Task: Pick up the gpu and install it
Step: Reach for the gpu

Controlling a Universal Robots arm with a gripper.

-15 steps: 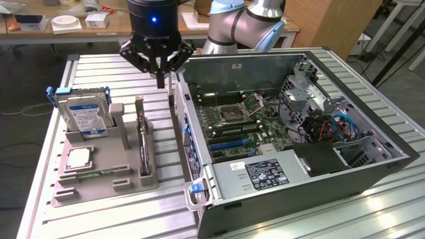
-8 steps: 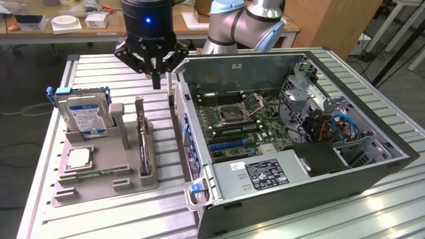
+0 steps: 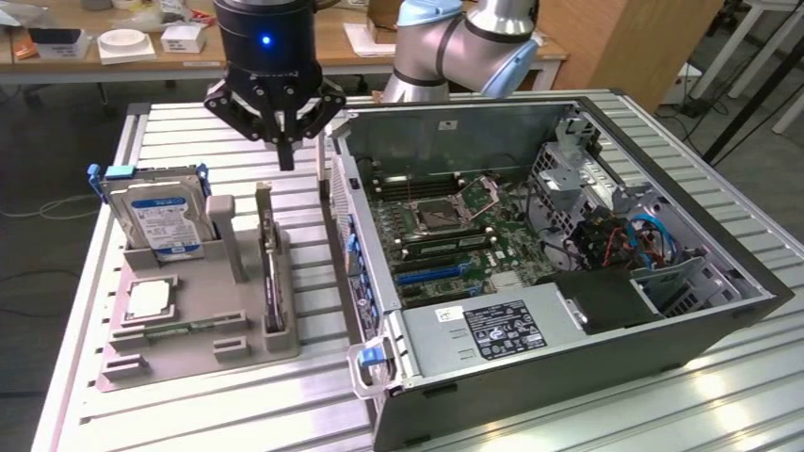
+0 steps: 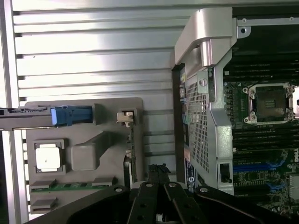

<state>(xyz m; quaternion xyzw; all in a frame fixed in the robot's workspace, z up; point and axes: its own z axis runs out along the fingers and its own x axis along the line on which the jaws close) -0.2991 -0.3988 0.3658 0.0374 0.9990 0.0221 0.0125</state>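
Grey holder (image 3: 188,356) has gpu (image 3: 271,282) upright btwn hard drive (image 3: 161,221) & PC case (image 3: 603,369).

This is a robotics lab or workshop: a silver-and-blue jointed robot arm (image 3: 465,42) carrying a black gripper (image 3: 286,160) reaches over a surface (image 3: 188,414) built of ribbed aluminium profiles. On it sit an opened desktop computer case (image 3: 603,395) with its motherboard (image 3: 465,235) exposed and a grey slotted fixture (image 3: 188,353) that holds loose computer parts. Behind are wooden worktables (image 3: 329,49) cluttered with small boxes (image 3: 183,38) and papers, and a plain wooden cabinet (image 3: 635,47) beside them.
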